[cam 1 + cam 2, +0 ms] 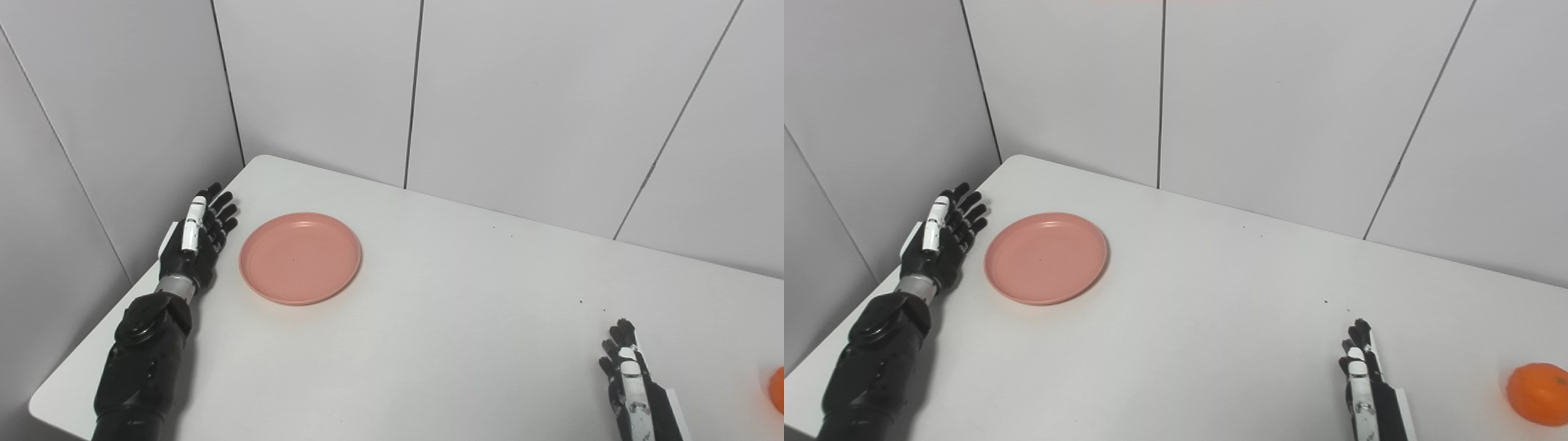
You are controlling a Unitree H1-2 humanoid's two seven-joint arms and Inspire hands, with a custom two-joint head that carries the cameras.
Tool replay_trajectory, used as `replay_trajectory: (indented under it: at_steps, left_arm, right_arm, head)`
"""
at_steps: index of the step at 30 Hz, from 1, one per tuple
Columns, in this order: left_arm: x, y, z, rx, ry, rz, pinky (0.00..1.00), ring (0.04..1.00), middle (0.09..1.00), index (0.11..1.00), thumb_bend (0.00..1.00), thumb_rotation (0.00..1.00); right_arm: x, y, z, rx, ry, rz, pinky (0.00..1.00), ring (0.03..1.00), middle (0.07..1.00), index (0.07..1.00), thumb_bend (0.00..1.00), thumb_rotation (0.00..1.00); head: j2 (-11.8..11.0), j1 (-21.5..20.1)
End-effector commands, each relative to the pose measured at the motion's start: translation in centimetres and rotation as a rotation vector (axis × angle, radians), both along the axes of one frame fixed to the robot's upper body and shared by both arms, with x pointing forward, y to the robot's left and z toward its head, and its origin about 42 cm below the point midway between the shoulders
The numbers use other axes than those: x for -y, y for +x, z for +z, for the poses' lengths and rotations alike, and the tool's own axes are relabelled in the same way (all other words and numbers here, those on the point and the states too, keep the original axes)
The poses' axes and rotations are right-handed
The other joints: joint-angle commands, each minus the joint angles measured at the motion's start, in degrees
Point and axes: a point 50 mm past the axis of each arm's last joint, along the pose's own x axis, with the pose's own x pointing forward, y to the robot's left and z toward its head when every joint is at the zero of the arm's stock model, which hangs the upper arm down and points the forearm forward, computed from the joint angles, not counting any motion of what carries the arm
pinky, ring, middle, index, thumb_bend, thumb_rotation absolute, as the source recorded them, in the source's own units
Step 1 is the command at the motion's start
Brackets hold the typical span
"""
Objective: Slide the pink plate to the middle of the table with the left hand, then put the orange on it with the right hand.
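The pink plate (300, 257) lies empty on the left part of the white table (465, 306). My left hand (199, 236) stands open just to the plate's left, palm facing the rim, with a small gap between them. The orange (1538, 394) rests near the table's right front, only a sliver of it showing in the left eye view. My right hand (1363, 380) is low at the front right, open with fingers pointing away, holding nothing, well left of the orange.
Grey panelled walls (520, 92) close in the table at the back and on the left. The table's left edge runs just left of my left forearm (144, 361). A few dark specks dot the tabletop.
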Motion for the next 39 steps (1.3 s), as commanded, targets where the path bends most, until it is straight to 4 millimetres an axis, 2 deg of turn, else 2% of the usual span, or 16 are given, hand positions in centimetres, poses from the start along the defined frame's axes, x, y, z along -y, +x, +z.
replay_trajectory:
  at_steps: [1, 5, 13, 24, 39]
  left_arm:
    - [0.6, 0.5, -0.4, -0.032, -0.039, -0.020, 0.95, 0.936, 0.933, 0.921, 0.34, 1.00]
    - [1.2, 0.5, -0.6, -0.023, -0.048, -0.057, 0.95, 0.945, 0.945, 0.941, 0.32, 1.00]
    - [2.3, 0.8, -1.3, -0.024, -0.043, -0.114, 0.93, 0.923, 0.926, 0.914, 0.35, 1.00]
    - [4.5, 0.6, -0.6, -0.044, -0.096, -0.153, 0.92, 0.918, 0.930, 0.924, 0.33, 1.00]
    - [6.7, 0.9, -1.8, -0.079, -0.090, -0.193, 0.91, 0.918, 0.924, 0.910, 0.32, 1.00]
  right_arm:
    - [0.1, 0.2, 1.2, 0.052, 0.001, 0.002, 1.00, 0.998, 1.000, 1.000, 0.08, 1.00]
    - [0.0, 0.2, 1.3, 0.053, -0.004, 0.001, 1.00, 0.997, 0.998, 1.000, 0.08, 1.00]
    - [-0.1, 0.2, 1.2, 0.063, -0.003, 0.004, 1.00, 0.994, 0.999, 1.000, 0.08, 1.00]
    - [-0.4, 0.3, 1.2, 0.067, -0.002, 0.004, 1.00, 0.993, 0.996, 1.000, 0.08, 1.00]
    - [-0.6, 0.4, 1.2, 0.074, -0.015, -0.004, 1.00, 0.980, 0.985, 0.994, 0.08, 1.00]
  head:
    - [0.13, -0.01]
    - [0.32, -0.21]
    - [0.43, -0.47]
    - [0.66, -1.36]
    - [0.88, -2.71]
